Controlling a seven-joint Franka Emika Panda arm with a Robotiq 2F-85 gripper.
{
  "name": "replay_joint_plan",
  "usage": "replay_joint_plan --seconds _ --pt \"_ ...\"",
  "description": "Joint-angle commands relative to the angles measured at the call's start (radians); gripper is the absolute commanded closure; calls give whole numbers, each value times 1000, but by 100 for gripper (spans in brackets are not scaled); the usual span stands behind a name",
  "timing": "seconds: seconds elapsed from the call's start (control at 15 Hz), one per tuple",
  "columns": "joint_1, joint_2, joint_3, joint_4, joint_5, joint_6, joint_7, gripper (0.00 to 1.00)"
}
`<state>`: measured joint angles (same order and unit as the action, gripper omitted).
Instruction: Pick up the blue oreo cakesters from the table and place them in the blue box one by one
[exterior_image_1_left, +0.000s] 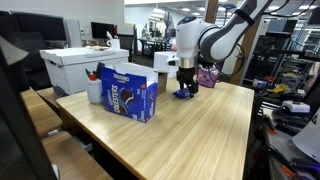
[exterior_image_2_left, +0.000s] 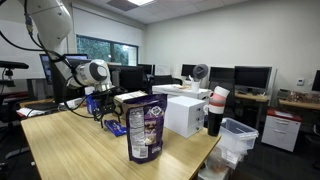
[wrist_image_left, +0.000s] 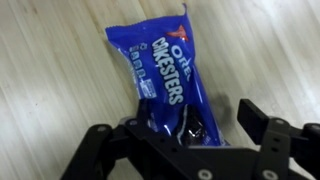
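Lying flat on the table (wrist_image_left: 50, 60), one blue oreo cakesters packet (wrist_image_left: 160, 70) is seen with its near end between the jaws. The gripper (wrist_image_left: 180, 128) is set low over it, jaws apart, nothing clamped. Grasp step judged under way; closing, lifting, then carriage to the blue box (exterior_image_1_left: 132, 95) is called for.

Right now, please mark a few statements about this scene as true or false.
1. A shiny blue Oreo Cakesters packet lies flat on the light wood-grain table. True.
2. The pincer is shut on that packet. False: its jaws stand open, one on each side of it.
3. The upright blue cardboard Oreo box stands on the table. True.
4. The purple snack bag lies flat. False: it stands upright.
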<state>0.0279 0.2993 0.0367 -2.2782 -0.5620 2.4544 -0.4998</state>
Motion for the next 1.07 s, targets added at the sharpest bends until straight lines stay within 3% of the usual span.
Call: replay_joint_plan --seconds 0.0,0.2,0.47,0.67,0.87,1.0 --pt "-28 20 18 35 87 -46 -89 38" --pt "-34 35 20 65 131 -86 -123 56" --pt "-49 108 23 179 258 -301 -165 77" --pt "-56 117 4 231 310 -418 -105 90" --pt "-78 62 1 308 405 -593 -86 96" --pt "-85 33 1 350 448 -670 -59 95"
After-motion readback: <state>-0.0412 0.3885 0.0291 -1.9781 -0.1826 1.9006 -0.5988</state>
